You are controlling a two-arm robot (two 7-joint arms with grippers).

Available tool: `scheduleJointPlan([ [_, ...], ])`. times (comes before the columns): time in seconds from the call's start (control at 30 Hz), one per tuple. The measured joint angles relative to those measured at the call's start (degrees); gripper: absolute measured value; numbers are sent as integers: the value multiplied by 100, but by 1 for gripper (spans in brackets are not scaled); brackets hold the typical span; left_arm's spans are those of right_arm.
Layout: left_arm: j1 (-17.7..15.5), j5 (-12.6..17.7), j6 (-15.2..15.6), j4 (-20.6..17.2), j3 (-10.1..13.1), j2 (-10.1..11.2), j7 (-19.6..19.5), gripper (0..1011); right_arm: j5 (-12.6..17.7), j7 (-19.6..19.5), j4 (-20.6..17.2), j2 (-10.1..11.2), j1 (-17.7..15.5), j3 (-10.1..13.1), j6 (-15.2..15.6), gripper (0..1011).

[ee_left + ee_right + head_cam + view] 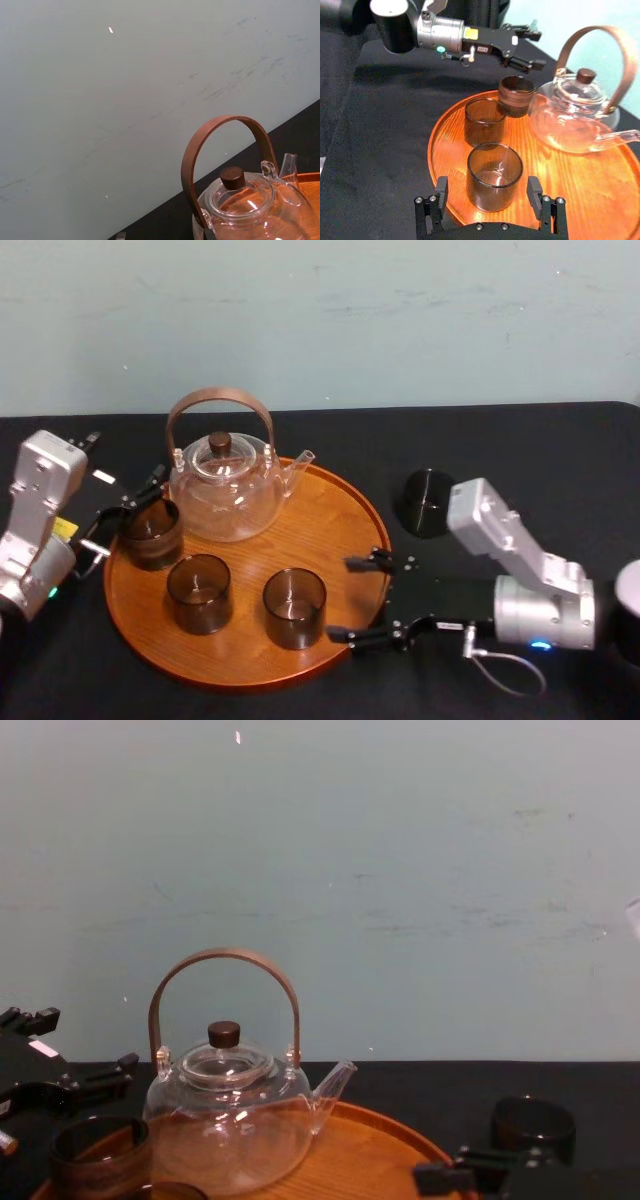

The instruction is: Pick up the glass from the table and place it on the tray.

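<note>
One dark smoky glass point(428, 502) stands on the black table to the right of the round wooden tray point(330, 525), and shows in the chest view as the glass point(533, 1125). Three more glasses stand on the tray. My right gripper point(345, 600) is open at the tray's right rim. Its fingers point(535, 187) are just short of the nearest glass point(495, 175) without touching it. My left gripper point(125, 515) is open at the tray's left edge, beside and slightly above the left glass point(152, 532). The middle glass point(199, 592) stands free.
A clear glass teapot point(226, 490) with an arched brown handle takes up the back of the tray. Black table point(560, 455) runs to a pale wall behind. A white rounded object point(630, 590) sits at the far right edge.
</note>
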Motion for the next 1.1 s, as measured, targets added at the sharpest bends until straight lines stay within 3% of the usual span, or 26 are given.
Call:
scheduleJointPlan([
  [0.3, 0, 0, 0, 0, 0, 0, 0, 1001, 246, -263, -318, 389, -372, 400, -114, 1003],
  [0.53, 0, 0, 0, 0, 0, 0, 0, 1002, 343, -579, -414, 546, -642, 714, -109, 1003],
  [0.8, 0, 0, 0, 0, 0, 0, 0, 1001, 457, -1232, -431, 460, -956, 1184, 106, 1003],
  [1.1, 0, 0, 0, 0, 0, 0, 0, 1001, 418, -1769, -268, 210, -974, 1450, 504, 1003],
])
